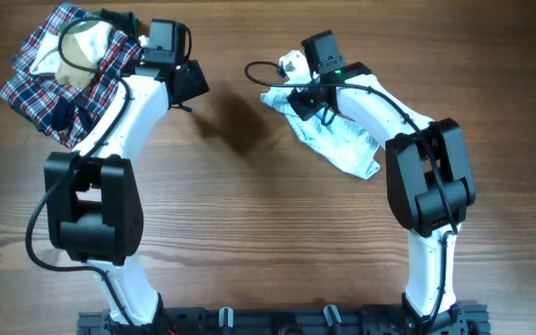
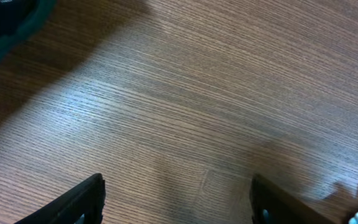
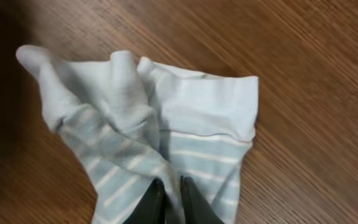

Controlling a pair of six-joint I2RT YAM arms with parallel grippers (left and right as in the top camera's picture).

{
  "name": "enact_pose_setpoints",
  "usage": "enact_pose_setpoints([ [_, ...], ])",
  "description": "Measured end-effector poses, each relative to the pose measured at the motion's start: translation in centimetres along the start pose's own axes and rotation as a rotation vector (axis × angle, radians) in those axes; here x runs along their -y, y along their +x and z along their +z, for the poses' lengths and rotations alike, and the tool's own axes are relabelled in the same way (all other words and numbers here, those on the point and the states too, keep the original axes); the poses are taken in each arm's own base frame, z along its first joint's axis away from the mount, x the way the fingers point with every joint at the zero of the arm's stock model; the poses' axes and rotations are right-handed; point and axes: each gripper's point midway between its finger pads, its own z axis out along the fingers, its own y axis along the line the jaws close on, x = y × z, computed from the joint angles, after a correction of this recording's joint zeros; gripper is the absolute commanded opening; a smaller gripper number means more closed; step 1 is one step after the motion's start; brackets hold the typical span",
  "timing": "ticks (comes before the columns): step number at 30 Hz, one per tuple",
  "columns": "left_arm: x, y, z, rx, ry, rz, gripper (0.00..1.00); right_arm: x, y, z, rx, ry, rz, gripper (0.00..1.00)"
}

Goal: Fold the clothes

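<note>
Pinching claw: the right gripper (image 3: 171, 190) has its jaws pressed almost together on a raised fold of the clothes (image 3: 191, 124).
Clothes: one pale blue-white piece with fine stripes lies crumpled on the table (image 1: 249, 223). In the overhead view it sits at about 2 o'clock from the table's middle.
Lie of the cloth: one end sits under the right gripper. The rest trails toward 4 o'clock and ends just beside the right arm's dark elbow.
Spread claw: the left gripper (image 2: 178, 196) has its fingers wide apart above bare wood and holds nothing. Overhead it is at about 11 o'clock, apart from the clothes.
Far pile: a red-navy-white plaid garment (image 1: 35, 84) is bunched at 10 o'clock. A cream garment (image 1: 82, 46) lies on top of it, and the left arm's wrist is just beside the pile.
</note>
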Motion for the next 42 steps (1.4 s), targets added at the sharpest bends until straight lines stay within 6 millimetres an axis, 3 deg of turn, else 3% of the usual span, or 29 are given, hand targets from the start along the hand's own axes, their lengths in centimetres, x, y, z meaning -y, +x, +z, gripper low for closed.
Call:
enact_pose_setpoints([
  [12,0.0,0.0,0.0,0.000,0.000,0.000,0.75,2.2,-0.5,-0.2,0.013,0.120,0.110,0.04],
  [27,0.0,0.0,0.0,0.000,0.000,0.000,0.75,4.5,0.3,-0.7,-0.014,0.257,0.199,0.07],
  [28,0.0,0.0,0.0,0.000,0.000,0.000,0.75,4.5,0.3,-0.7,-0.015,0.261,0.202,0.11],
  [29,0.0,0.0,0.0,0.000,0.000,0.000,0.75,4.6,0.3,-0.7,-0.016,0.265,0.207,0.26],
  [30,0.0,0.0,0.0,0.000,0.000,0.000,0.76,4.6,0.4,-0.7,-0.016,0.269,0.220,0.91],
  [31,0.0,0.0,0.0,0.000,0.000,0.000,0.76,4.7,0.5,-0.7,-0.020,0.274,0.230,1.00],
  [39,0.0,0.0,0.0,0.000,0.000,0.000,0.78,4.5,1.2,-0.8,-0.043,0.276,0.291,1.00],
  [42,0.3,0.1,0.0,-0.007,0.017,0.040,0.78,4.5,1.2,-1.7,-0.038,0.280,0.370,1.00],
])
